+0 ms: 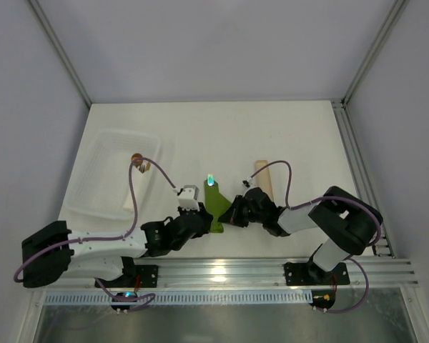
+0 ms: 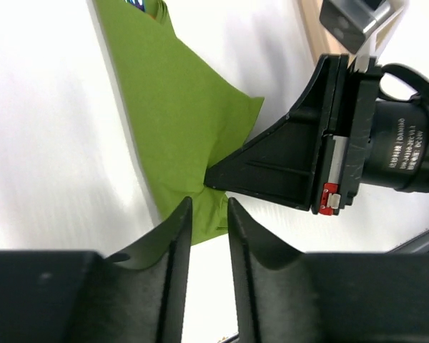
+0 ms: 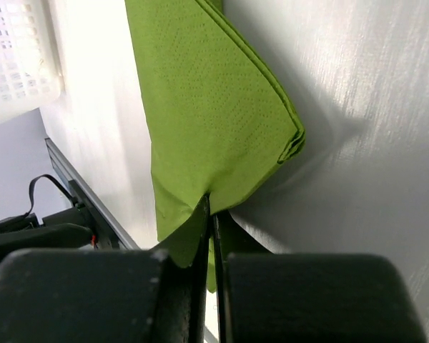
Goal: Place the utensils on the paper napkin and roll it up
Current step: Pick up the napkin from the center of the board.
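Note:
The olive-green paper napkin (image 1: 216, 206) lies folded over into a tapered shape between my two grippers. It also shows in the left wrist view (image 2: 179, 114) and the right wrist view (image 3: 207, 107). A shiny green-purple utensil (image 1: 211, 181) sticks out of its far end; its tip shows in the left wrist view (image 2: 138, 4). No orange rod shows. My right gripper (image 1: 229, 213) (image 3: 211, 207) is shut on the napkin's right edge. My left gripper (image 1: 206, 223) (image 2: 209, 207) is open by a narrow gap, above the napkin's near end, with nothing between its tips.
A pale wooden stick (image 1: 262, 176) lies on the table right of the napkin. A clear plastic tray (image 1: 104, 189) stands at the left with a small brown item (image 1: 136, 158) by its right edge. A metal rail (image 1: 272, 271) runs along the near edge.

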Controlling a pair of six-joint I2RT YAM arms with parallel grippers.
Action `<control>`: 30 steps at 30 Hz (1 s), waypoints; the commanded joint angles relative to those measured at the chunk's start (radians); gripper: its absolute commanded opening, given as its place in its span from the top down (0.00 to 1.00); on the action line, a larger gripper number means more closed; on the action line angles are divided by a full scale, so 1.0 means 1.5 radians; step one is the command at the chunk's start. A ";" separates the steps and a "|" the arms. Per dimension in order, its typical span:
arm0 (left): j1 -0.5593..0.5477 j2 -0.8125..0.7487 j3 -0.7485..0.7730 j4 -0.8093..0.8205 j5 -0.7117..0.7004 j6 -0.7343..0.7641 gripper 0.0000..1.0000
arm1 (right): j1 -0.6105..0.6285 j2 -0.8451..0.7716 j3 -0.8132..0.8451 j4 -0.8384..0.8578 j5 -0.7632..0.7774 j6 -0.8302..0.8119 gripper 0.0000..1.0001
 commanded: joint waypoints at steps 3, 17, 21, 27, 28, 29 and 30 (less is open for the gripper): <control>0.010 -0.090 0.013 -0.158 -0.035 0.003 0.66 | 0.002 -0.038 0.004 -0.061 0.038 -0.090 0.96; 0.072 -0.137 -0.063 -0.056 0.138 -0.022 0.39 | 0.001 -0.125 0.042 -0.133 -0.025 -0.106 0.96; 0.072 -0.152 -0.081 -0.040 0.132 -0.021 0.29 | -0.001 -0.154 0.055 -0.153 -0.030 -0.084 0.96; 0.072 -0.157 -0.120 0.020 0.139 -0.041 0.20 | -0.003 -0.159 0.061 -0.164 -0.034 -0.075 0.96; 0.072 -0.156 -0.124 0.031 0.143 -0.044 0.20 | -0.003 -0.160 0.060 -0.166 -0.035 -0.073 0.97; 0.072 -0.154 -0.129 0.043 0.144 -0.047 0.18 | -0.003 -0.163 0.059 -0.165 -0.035 -0.074 0.96; 0.072 -0.153 -0.135 0.060 0.143 -0.049 0.18 | -0.003 -0.165 0.058 -0.166 -0.035 -0.074 0.96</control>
